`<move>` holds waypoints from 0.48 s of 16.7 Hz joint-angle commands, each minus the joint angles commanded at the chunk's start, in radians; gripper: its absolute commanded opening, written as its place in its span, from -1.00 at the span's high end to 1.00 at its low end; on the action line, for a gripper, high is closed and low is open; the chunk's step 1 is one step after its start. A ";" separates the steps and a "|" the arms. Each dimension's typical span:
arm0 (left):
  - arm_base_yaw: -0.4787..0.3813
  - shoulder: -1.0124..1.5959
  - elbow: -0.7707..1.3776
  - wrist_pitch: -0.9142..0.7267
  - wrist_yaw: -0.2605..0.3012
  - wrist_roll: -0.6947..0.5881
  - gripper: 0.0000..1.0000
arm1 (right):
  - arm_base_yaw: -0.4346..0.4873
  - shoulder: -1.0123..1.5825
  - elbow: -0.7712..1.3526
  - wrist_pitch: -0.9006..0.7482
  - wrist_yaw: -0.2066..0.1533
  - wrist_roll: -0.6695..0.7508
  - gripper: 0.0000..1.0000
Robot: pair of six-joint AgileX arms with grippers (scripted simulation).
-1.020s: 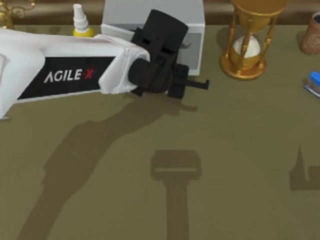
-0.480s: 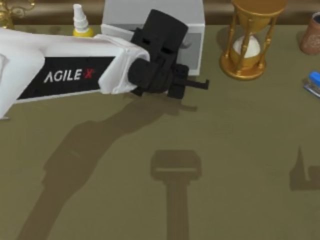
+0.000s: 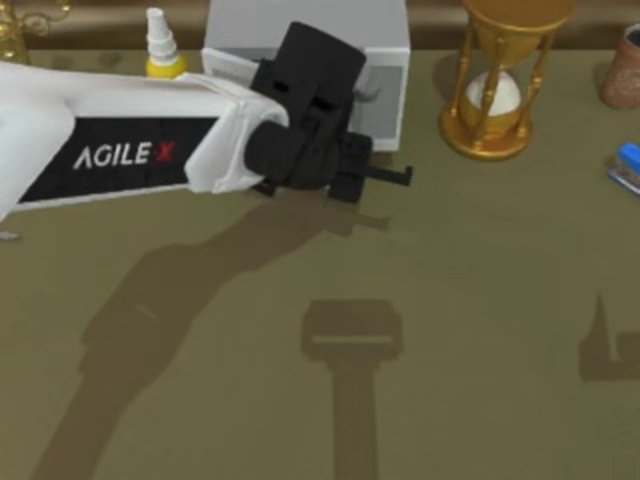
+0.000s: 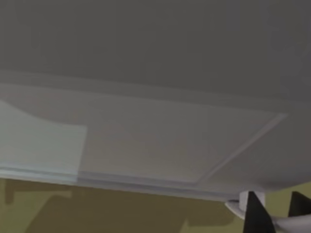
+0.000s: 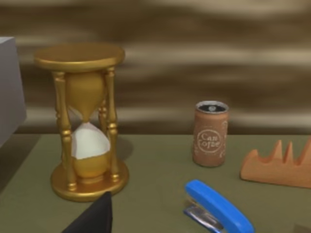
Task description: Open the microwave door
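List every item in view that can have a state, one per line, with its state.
microwave door: looks shut, flush with the front.
microwave: upright at the table's far edge.
left gripper: at the microwave's front; jaws' state unclear.
hourglass: upright, sand mostly in the lower bulb.
can: upright.
stapler: lying closed.
spray bottle: upright, capped.
right gripper: only a jaw tip in view.

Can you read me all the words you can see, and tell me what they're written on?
"AGILE X" is on the black panel of the left arm, which reaches to the front of the microwave.
"Can Coffee", as far as it can be made out, is on the brown can near the hourglass; the letters are blurry.
The blue stapler and the spray bottle show no readable words.
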 joint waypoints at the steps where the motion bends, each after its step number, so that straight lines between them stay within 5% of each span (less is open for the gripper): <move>1: 0.003 -0.007 -0.011 0.006 0.008 0.012 1.00 | 0.000 0.000 0.000 0.000 0.000 0.000 -1.00; 8: 0.008 -0.012 -0.026 0.009 0.017 0.026 1.00 | 0.000 0.000 0.000 0.000 0.000 0.000 -1.00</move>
